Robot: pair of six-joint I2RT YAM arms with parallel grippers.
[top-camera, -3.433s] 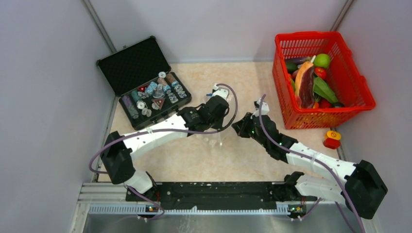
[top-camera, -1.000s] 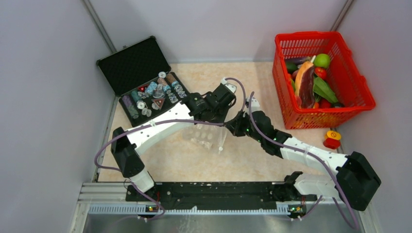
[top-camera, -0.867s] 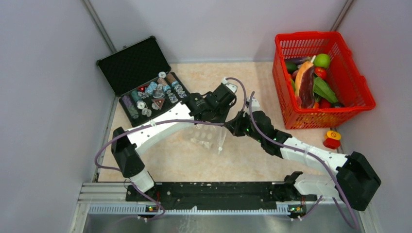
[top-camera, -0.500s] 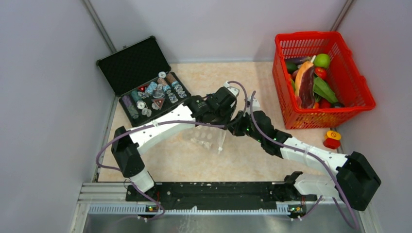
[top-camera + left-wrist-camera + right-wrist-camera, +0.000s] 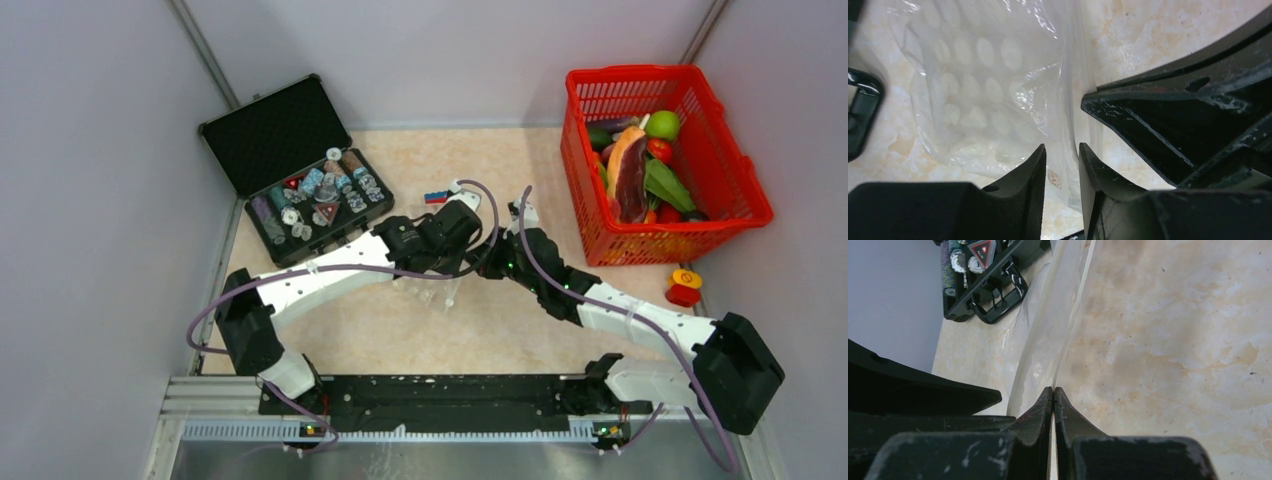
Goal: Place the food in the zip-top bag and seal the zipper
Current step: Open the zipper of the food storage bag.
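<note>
Zip-top bag held up above counter, centre, looking empty. Right pincer pressing shut on zipper, strip running straight away from its tips. Left pincer standing narrowly parted, straddling same edge, not clamping. Food sitting in red basket, far right, well apart; right arm nearer.

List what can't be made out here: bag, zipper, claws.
- Whether the zipper is sealed: the right wrist view shows it edge-on, and in the top view both arms cover it.
- Near edge of the zip-top bag: left wrist view, behind the left claw.
- How much film the right claw pinches: hidden between its shut fingers.
- Lower food in the basket: top view, buried under upper pieces.
</note>
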